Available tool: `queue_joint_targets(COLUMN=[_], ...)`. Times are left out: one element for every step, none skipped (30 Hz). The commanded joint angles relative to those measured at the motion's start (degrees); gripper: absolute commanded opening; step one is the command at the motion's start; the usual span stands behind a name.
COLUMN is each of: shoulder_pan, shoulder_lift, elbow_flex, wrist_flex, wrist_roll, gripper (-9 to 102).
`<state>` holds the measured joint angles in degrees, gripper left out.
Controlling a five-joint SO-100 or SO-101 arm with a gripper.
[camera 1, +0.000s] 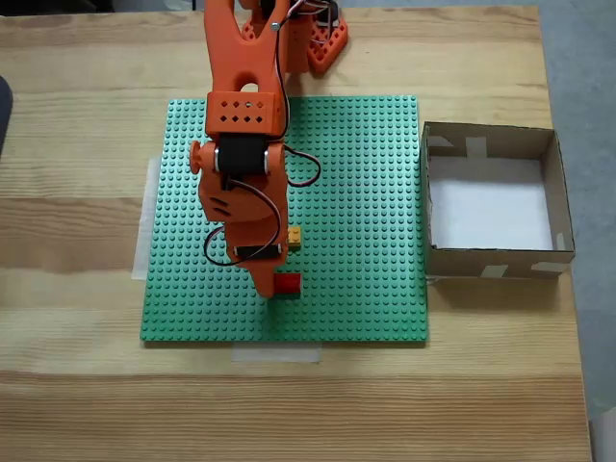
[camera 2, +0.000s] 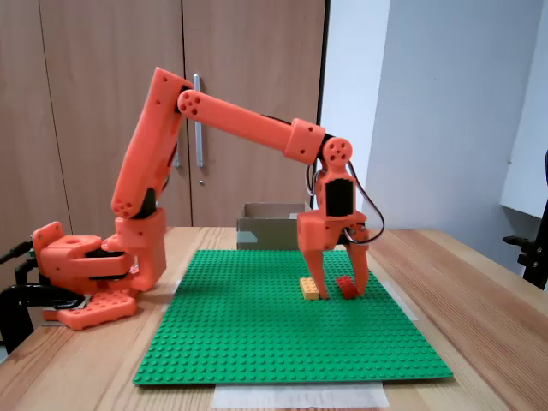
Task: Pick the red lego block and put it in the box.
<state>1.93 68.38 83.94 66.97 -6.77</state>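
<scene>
Fingers (camera 2: 335, 288) part open, lowered onto the green plate (camera 1: 366, 192), straddling the red block (camera 2: 346, 286) near the plate's front edge; nothing gripped yet. Yellow brick (camera 2: 308, 288) just beside. Box (camera 1: 553, 183) at the bench's right edge, empty. Grasp, lift and drop all remain.

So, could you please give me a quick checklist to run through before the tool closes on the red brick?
1. Tool open: ok.
2. Red brick between the fingers: ok, it sits by the right finger in the side-on fixed view.
3. Yellow brick outside the fingers: ok, it is just beside the left finger.
4. Tool down at baseplate level: ok.
5. Box empty: ok.
</scene>
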Motion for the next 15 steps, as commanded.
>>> queue_joint_targets(shoulder_pan=[0.53,0.53,0.53,0.44,0.35,0.18,0.09,0.0,-0.18,-0.18,-0.09,0.09,0.35,0.53,0.62], shoulder_lift=[0.35,0.26,0.09,-0.18,-0.53,-0.97,-1.49,-1.85,-2.11,-2.11,-2.11,-2.11,-2.11,-2.11,-1.85], elbow_flex=[-2.37,-2.37,-2.37,-2.55,-2.99,-3.43,-3.96,-4.31,-4.31,-4.31,-4.31,-4.31,-4.31,-4.22,-4.22], wrist_flex=[0.0,0.0,0.0,0.09,0.44,0.88,1.23,1.41,1.32,1.05,1.05,0.79,0.44,0.18,0.0], wrist_roll=[-0.09,-0.18,-0.18,-0.18,-0.53,-0.7,-0.7,-0.7,-0.7,-0.53,-0.53,-0.44,-0.18,-0.09,-0.09], gripper=[24,24,24,24,24,24,24,24,25,25,25,24,24,24,24])
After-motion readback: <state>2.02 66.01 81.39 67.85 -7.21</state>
